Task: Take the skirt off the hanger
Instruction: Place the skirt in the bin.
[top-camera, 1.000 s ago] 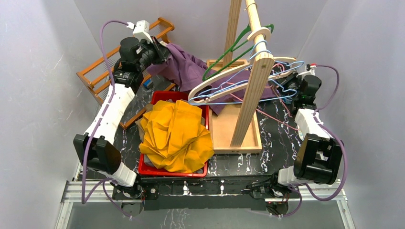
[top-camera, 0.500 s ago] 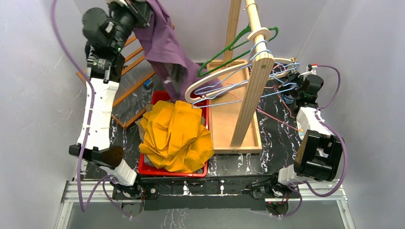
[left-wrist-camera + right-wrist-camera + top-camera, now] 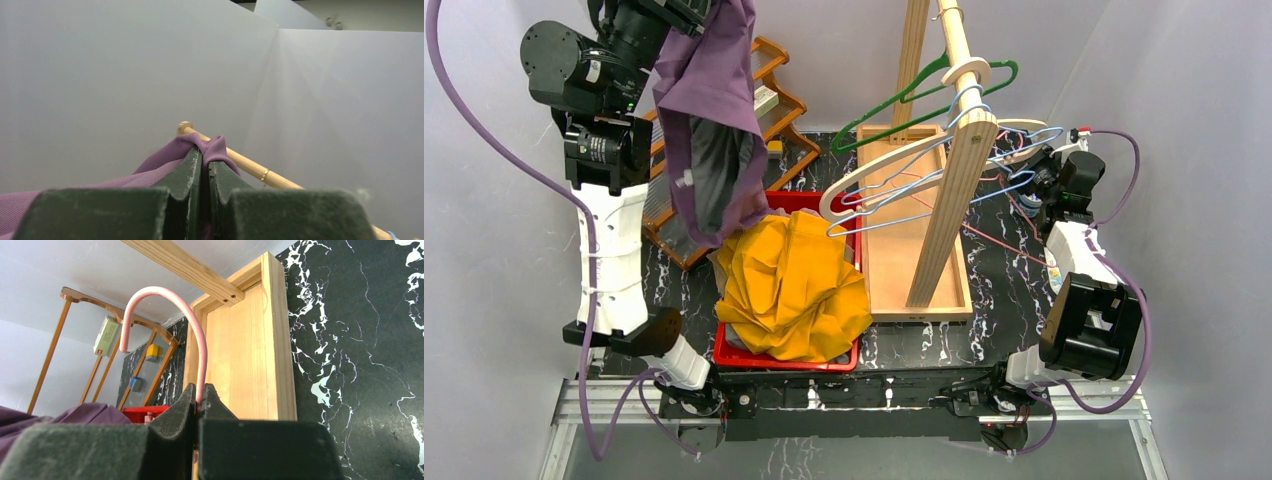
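The purple skirt (image 3: 709, 130) hangs from my left gripper (image 3: 716, 8), which is raised high at the back left. Its lower edge dangles over the left rim of the red bin (image 3: 784, 360). In the left wrist view my left gripper (image 3: 205, 157) is shut on a fold of the skirt (image 3: 165, 160). My right gripper (image 3: 1034, 185) is shut on the thin pink hanger (image 3: 999, 245) at the right of the wooden stand. In the right wrist view my right gripper (image 3: 199, 392) is shut on the hanger's neck, below the hook (image 3: 165, 295). The skirt is apart from the pink hanger.
A yellow cloth (image 3: 794, 285) fills the red bin. A wooden stand (image 3: 949, 180) rises from a wooden tray (image 3: 894, 270), and its rail carries green, white and blue hangers (image 3: 904, 175). A brown wooden rack (image 3: 774, 60) stands at the back left.
My left arm has lifted up and to the left with the skirt, pulling it off the pink hanger; it now hangs free above the bin. My right gripper has stayed on the hanger.
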